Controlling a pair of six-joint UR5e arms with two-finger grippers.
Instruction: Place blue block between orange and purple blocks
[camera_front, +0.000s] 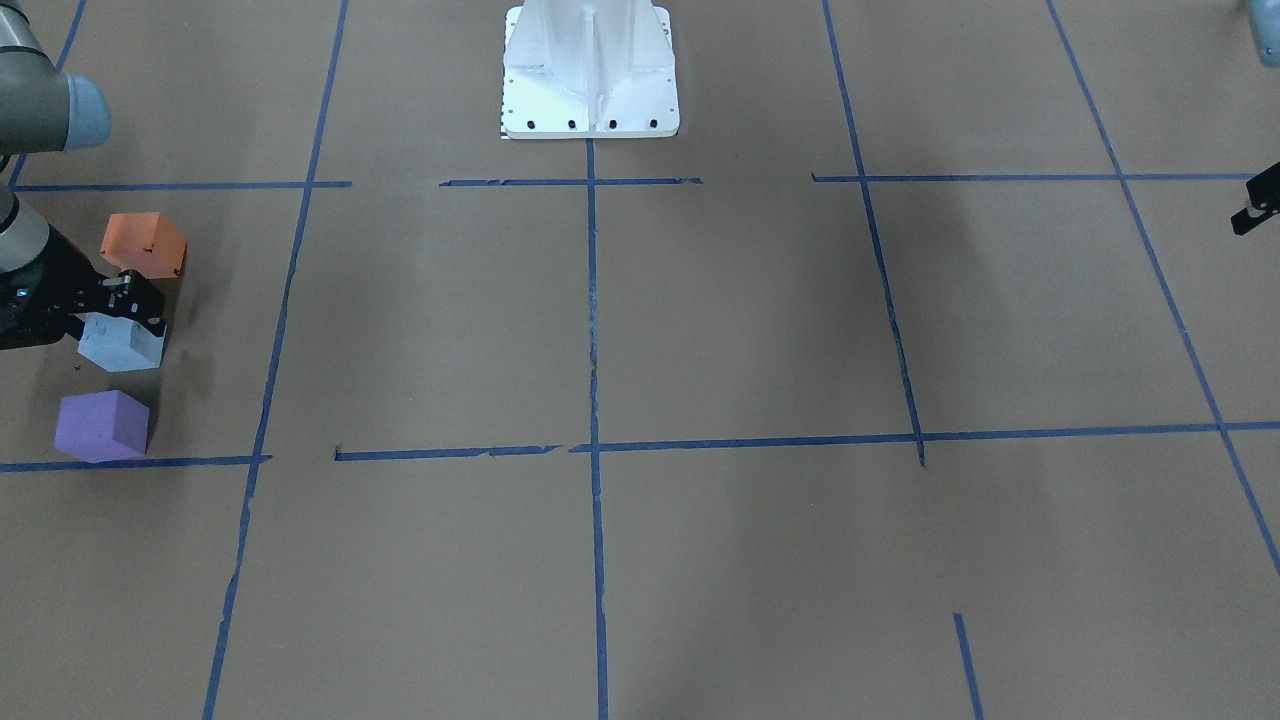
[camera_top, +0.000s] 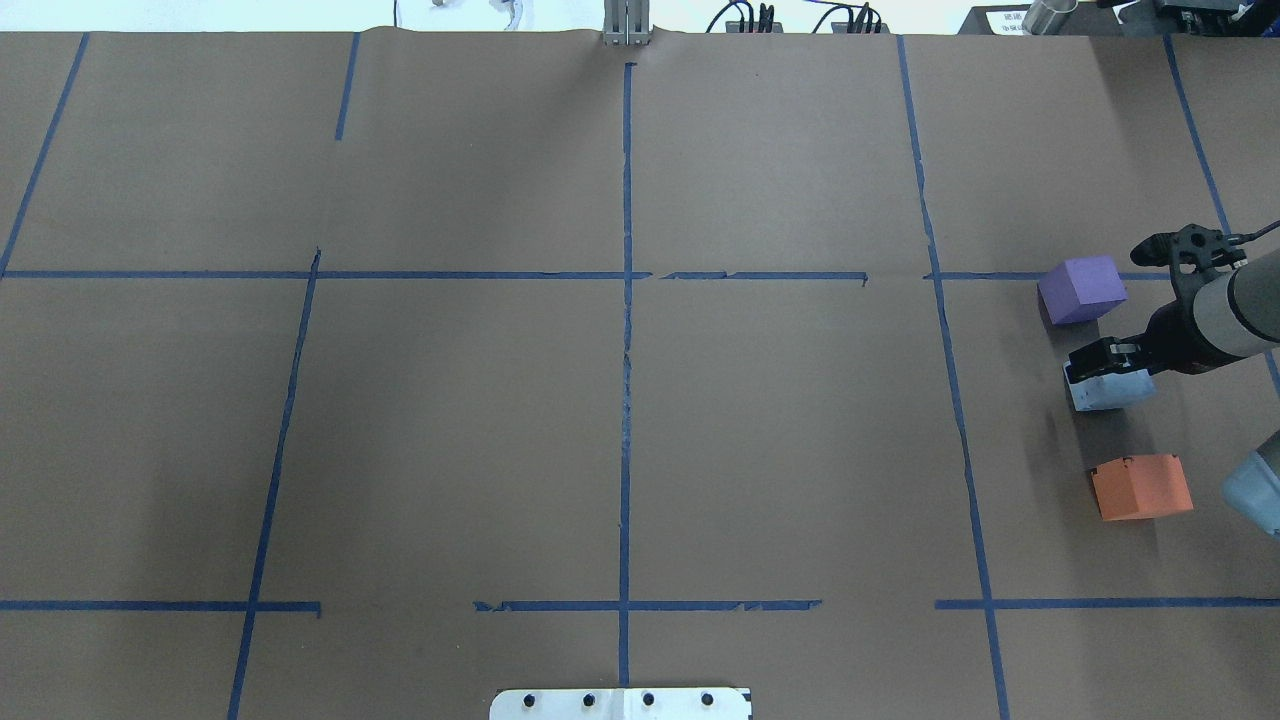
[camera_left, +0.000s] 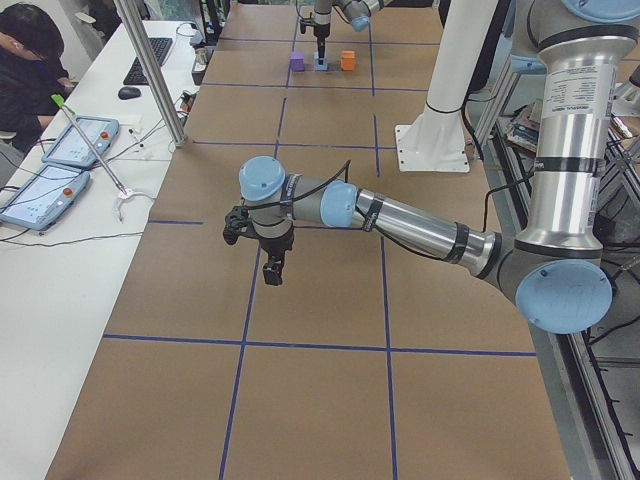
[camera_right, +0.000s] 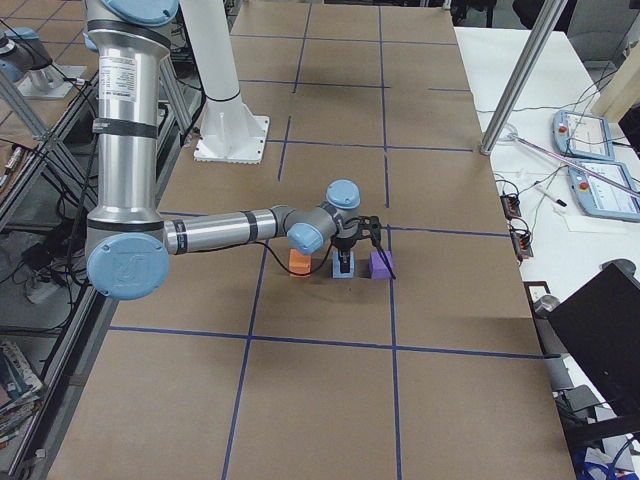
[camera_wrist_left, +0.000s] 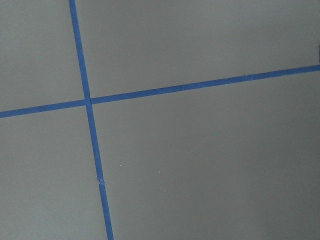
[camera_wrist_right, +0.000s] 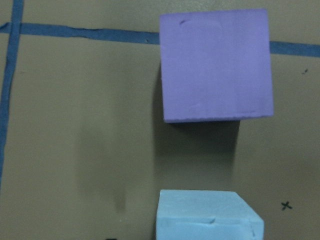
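Note:
The blue block (camera_top: 1112, 390) rests on the table between the purple block (camera_top: 1082, 289) and the orange block (camera_top: 1142, 487), all in a row at the right edge. My right gripper (camera_top: 1100, 360) hangs directly over the blue block (camera_front: 122, 343), its fingers around the block's top and, as far as I can see, open. The right wrist view shows the purple block (camera_wrist_right: 216, 65) and the blue block (camera_wrist_right: 207, 215) with no fingers pressing on it. My left gripper (camera_left: 272, 270) hovers over bare table; I cannot tell whether it is open or shut.
Brown paper with blue tape lines (camera_top: 627, 330) covers the table. The white robot base (camera_front: 590, 70) stands at the middle of the near edge. The orange block (camera_front: 144, 245) and purple block (camera_front: 102, 426) flank the gripper closely.

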